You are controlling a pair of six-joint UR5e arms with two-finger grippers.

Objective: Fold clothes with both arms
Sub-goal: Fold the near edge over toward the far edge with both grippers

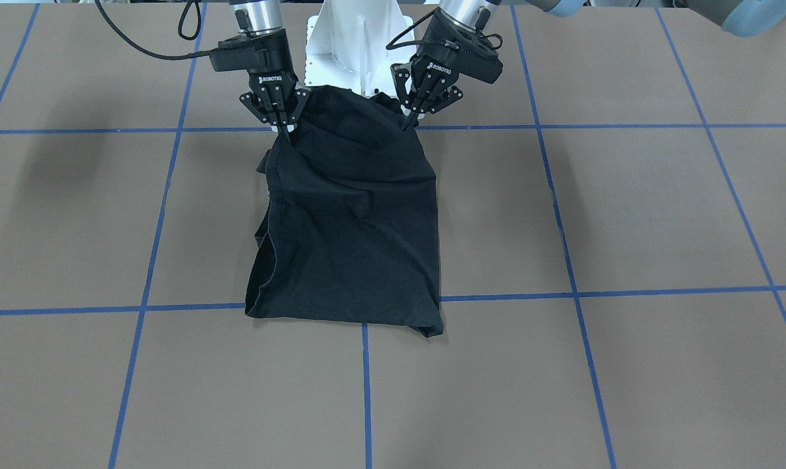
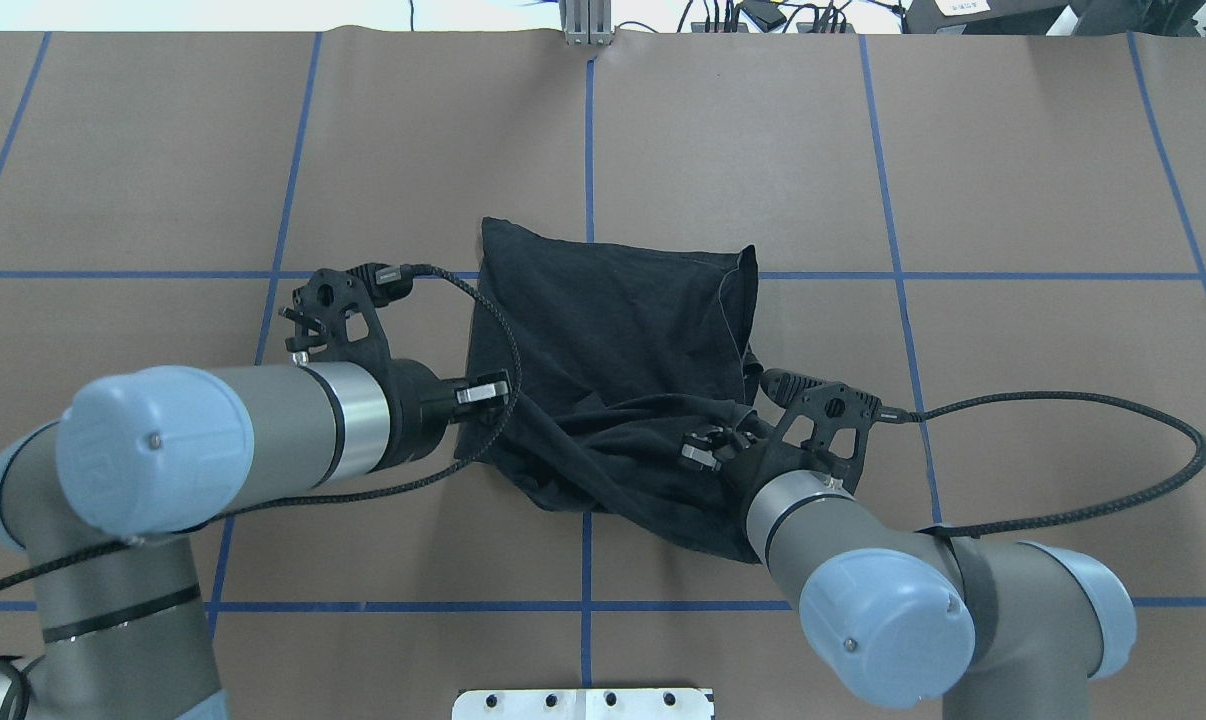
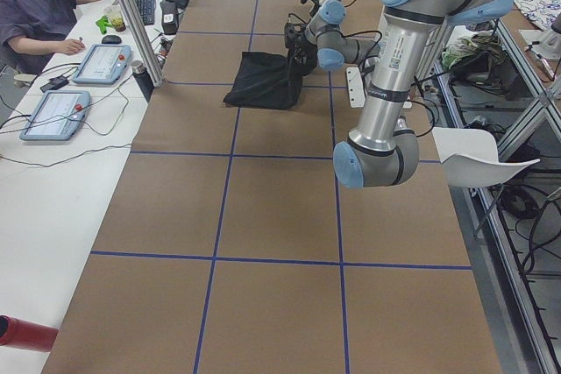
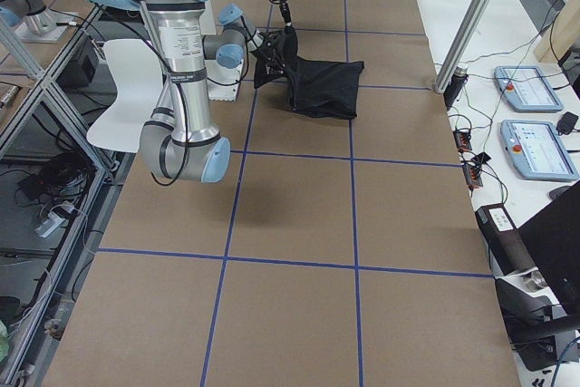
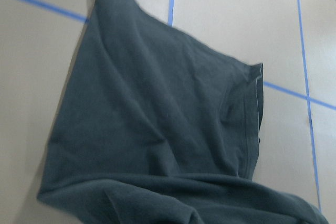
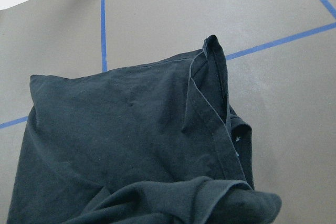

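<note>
Black fabric T-shirt [image 1: 354, 221] lay folded, plain side up, mid-table on the brown table [image 1: 627, 208] with blue tape lines, near the robot's base. Its base-side edge was raised, with black two-finger left gripper [image 1: 407, 122] and right gripper [image 1: 283, 133] each clamped on the cloth.

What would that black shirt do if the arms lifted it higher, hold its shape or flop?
Most likely flop: the T-shirt hangs in soft wrinkles between the two edges pinched in the jaws. It looks light, since thin pinches hold up its raised end. Pushed, it would probably bunch rather than slide, as its layers crumple near the robot.
</note>
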